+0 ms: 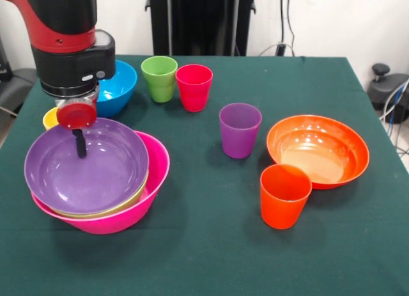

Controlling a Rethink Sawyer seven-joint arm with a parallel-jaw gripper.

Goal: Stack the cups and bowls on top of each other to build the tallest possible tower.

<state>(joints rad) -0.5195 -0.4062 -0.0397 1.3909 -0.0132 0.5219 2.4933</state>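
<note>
The tower stands at the left: a purple bowl nested in the big pink bowl, with a yellow-green rim showing between them. My gripper hangs just over the purple bowl's far inside, empty as far as shows. A blue bowl sits behind the arm. A yellow cup peeks out behind the tower. A green cup and a red cup stand side by side at the back. A purple cup stands mid-table. An orange bowl and an orange cup sit at the right.
All stands on a dark green tablecloth. The black pedestal rises at the far edge. Cables and a black fixture lie past the table's right edge.
</note>
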